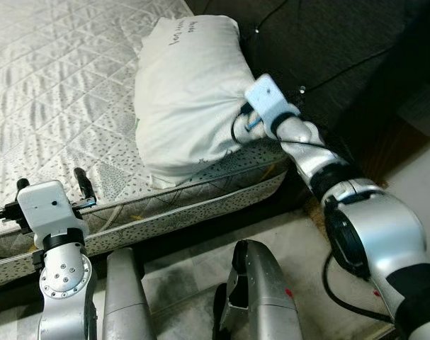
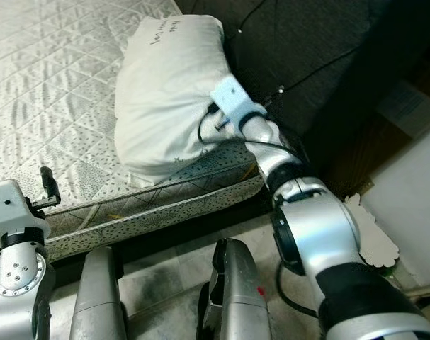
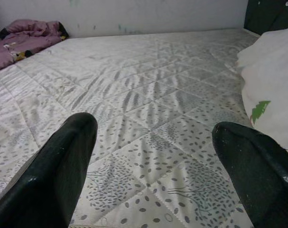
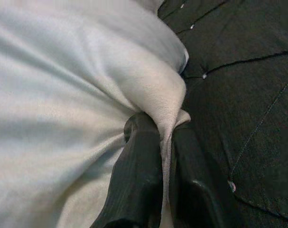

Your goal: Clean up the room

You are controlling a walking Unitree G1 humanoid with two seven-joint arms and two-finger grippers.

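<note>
Head views: white pillow (image 1: 190, 92) at the right near corner of the quilted mattress (image 1: 52, 85), against the dark tufted headboard (image 1: 321, 35). Right gripper (image 1: 244, 120) at the pillow's right edge. Left gripper (image 1: 55, 185) over the mattress's near edge.

Left wrist view: fingers (image 3: 58, 175) spread wide, holding nothing; purple bundle (image 3: 25, 35) at far end.

Right wrist view: fingers (image 4: 139, 180) pinched on a pillow fold.

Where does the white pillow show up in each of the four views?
Left eye view: pillow at upper middle, on the mattress's corner.
Right eye view: pillow upper middle, left of the dark headboard.
Left wrist view: pillow at the right edge.
Right wrist view: pillow across the left, a fold pinched by the right gripper.
Shared landmark: the headboard.
</note>
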